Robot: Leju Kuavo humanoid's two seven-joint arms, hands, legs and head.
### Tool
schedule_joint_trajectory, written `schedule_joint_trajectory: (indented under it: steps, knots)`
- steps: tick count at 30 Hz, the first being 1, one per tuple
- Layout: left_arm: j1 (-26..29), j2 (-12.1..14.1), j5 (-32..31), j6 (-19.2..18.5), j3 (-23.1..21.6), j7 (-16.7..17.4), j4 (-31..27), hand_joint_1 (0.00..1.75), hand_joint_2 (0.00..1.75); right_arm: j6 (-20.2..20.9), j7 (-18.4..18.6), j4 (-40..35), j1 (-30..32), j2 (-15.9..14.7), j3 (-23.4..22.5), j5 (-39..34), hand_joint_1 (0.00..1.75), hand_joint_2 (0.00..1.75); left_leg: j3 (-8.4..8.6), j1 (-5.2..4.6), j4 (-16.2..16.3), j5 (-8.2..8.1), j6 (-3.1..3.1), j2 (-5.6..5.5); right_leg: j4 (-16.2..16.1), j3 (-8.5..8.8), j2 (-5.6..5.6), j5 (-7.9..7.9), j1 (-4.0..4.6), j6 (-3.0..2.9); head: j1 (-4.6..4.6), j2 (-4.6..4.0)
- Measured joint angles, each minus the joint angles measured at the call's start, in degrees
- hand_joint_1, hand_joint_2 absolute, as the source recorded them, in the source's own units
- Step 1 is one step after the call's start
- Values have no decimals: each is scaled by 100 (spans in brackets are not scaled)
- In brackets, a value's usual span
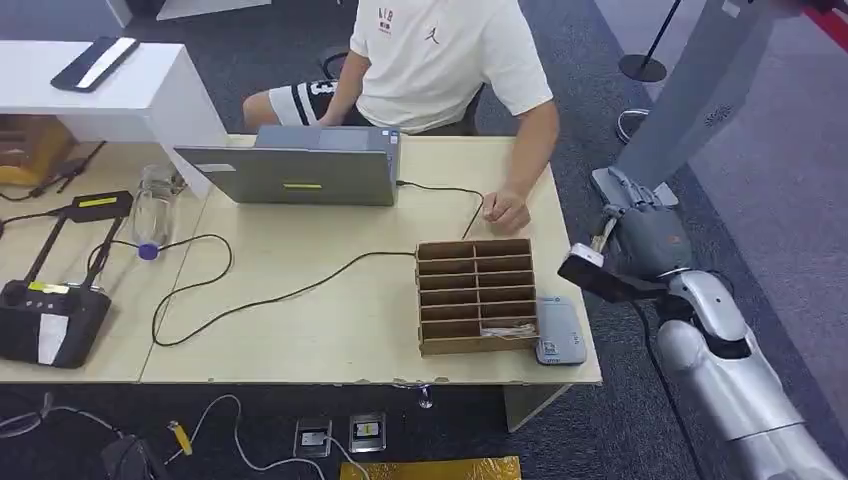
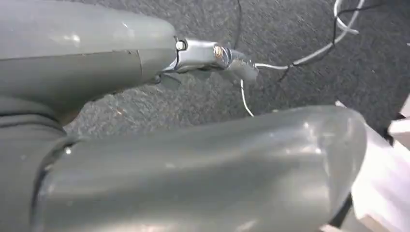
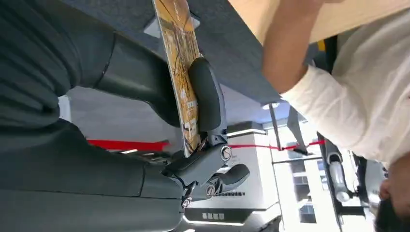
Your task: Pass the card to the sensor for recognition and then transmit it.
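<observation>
Table [image 1: 300, 330] edge near sensor [image 1: 560, 335]; right hand [image 1: 640, 245] beyond edge, pinching card [image 3: 183, 72]; left hand [image 2: 193, 159] fingers unclear.

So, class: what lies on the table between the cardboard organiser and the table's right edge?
In the head view, a grey card sensor lies flat between the cardboard organiser and the table edge.

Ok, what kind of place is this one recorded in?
Probably an office or lab test setup: a wooden desk with a laptop, trailing cables and a seated person, over grey carpet.
</observation>
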Motion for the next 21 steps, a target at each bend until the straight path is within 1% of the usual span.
schedule_joint_trajectory:
  steps: [7,12,21]
  knots:
    - [71,0,-48,0,11,88,-2,0,0,-35,48,155,268,-66,-83,-37,175,175,1,0,0,0,0,0,0,2,0,0,0,0,2,0]
    - [85,-2,-55,0,15,98,-2,0,0,-72,50,217,343,-83,-101,-52,175,175,1,0,0,0,0,1,0,1,1,0,0,0,0,0]
    - [127,-2,-2,0,20,282,-2,0,0,-186,66,394,585,-125,-127,-109,175,175,1,0,0,0,0,1,0,1,1,0,0,0,0,0]
